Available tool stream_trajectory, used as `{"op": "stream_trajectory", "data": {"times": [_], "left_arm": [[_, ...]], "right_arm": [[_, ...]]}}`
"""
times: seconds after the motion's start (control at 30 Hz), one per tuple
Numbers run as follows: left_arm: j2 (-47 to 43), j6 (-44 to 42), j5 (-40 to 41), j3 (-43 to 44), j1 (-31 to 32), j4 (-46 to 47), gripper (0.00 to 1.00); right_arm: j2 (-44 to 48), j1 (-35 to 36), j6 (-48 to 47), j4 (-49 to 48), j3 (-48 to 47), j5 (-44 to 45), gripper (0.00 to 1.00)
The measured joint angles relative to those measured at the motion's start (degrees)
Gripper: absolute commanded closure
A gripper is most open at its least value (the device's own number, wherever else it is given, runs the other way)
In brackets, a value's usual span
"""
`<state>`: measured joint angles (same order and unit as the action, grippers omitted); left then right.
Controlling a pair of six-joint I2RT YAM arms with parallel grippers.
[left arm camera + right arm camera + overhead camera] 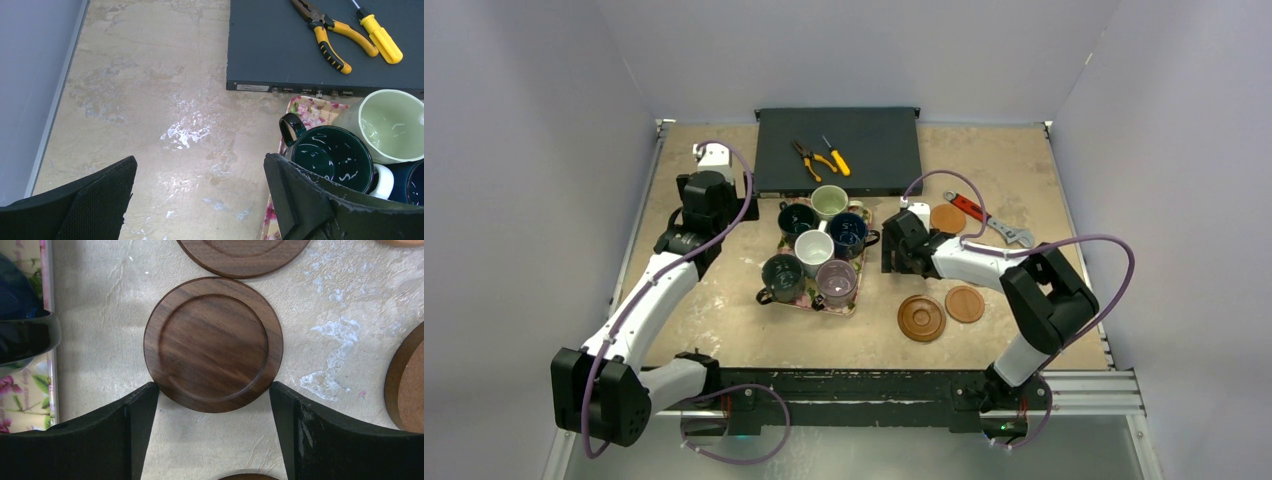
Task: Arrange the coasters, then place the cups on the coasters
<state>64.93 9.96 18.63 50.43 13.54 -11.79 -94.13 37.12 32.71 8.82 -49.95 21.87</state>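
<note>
Coaster-arranging step: right gripper (212, 388) spread wide astride the dark wooden coaster (213, 344) just right of the floral tray (29, 407), rim squeeze likely next; left gripper (200, 167) gapes empty left of tray.

dark wood-grain coaster (213, 344), floral tray (310, 109) — pink blooms

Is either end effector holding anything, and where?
Nothing held. The left end effector is open over the table; the right end effector straddles the near rim of the dark coaster, seemingly not clamped.
</note>
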Motion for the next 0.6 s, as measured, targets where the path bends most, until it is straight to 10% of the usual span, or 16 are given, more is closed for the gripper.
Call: {"op": "stream_trajectory", "data": {"times": [0.6], "left_arm": [[0.2, 0.0, 0.0, 0.2, 0.0, -0.2, 0.01]], "right_arm": [[10.5, -0.1, -1.0, 5.1, -1.9, -0.2, 0.02]]}}
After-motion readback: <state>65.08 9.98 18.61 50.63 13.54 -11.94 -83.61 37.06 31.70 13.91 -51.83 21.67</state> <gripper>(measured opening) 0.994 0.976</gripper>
